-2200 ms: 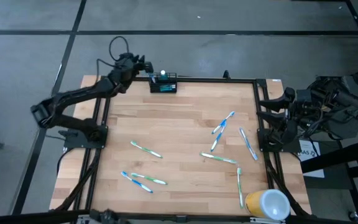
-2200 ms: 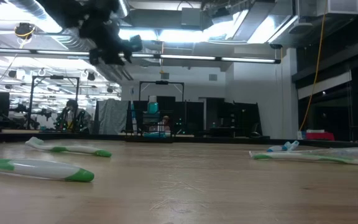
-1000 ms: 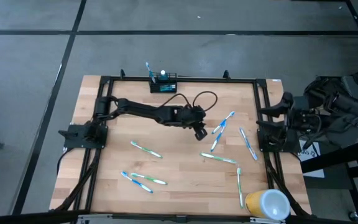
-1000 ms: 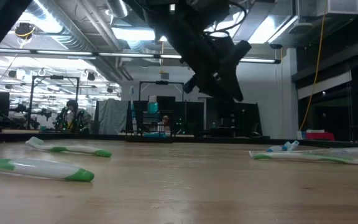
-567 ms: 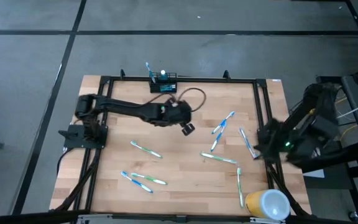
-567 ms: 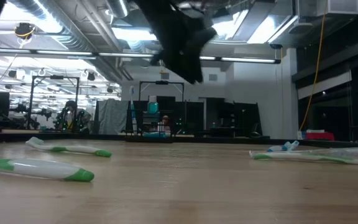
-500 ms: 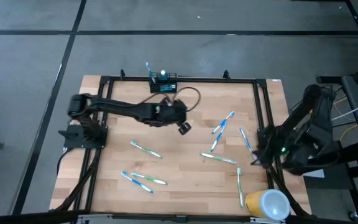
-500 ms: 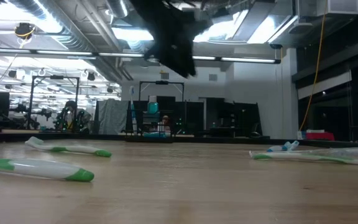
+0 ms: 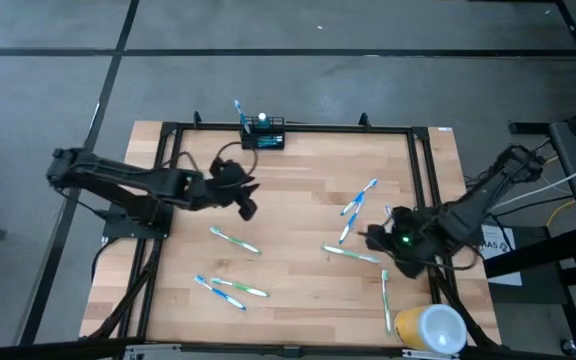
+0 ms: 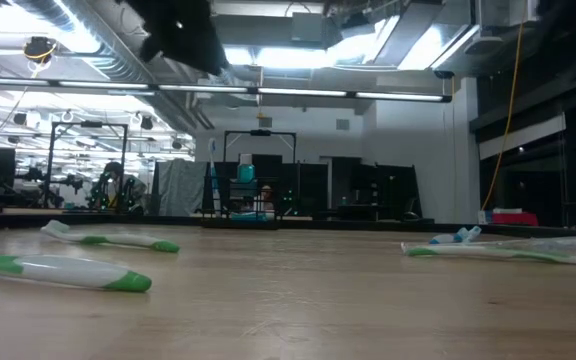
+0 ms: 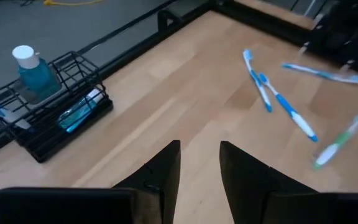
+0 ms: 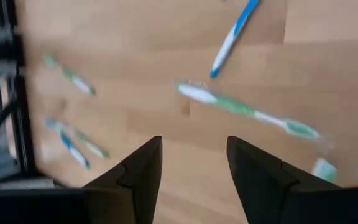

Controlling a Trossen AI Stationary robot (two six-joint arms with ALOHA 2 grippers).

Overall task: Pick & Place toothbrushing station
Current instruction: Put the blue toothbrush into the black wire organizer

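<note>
I am watching the small black rectangular wire-mesh caddy (image 9: 263, 134) sitting at the far edge of the light wooden table (image 9: 288, 190), well apart from both arms. It is already holding a blue bottle with a white cap (image 11: 30, 70), a blue-handled toothbrush (image 9: 238, 108) standing at its left end, and what looks like a tube lying inside.

The left gripper (image 9: 247, 206) is hovering over the left-centre of the table with nothing between its fingers, which are spread a little apart in its wrist view (image 11: 199, 163). The right gripper (image 9: 380, 238) is hanging near the right side, just beside the green-and-white toothbrush (image 9: 352, 254); its fingers are parted and empty too (image 12: 192, 163).

I am judging the job as barely begun: scattered brushes are lying loose everywhere, a blue pair (image 9: 356, 208) right of centre, another blue one (image 9: 399, 231) by the right rail, green ones (image 9: 234, 239) lower left, and one (image 9: 385, 298) close to the round yellow-and-white cup (image 9: 430, 329). Most are waiting to be carried over.
</note>
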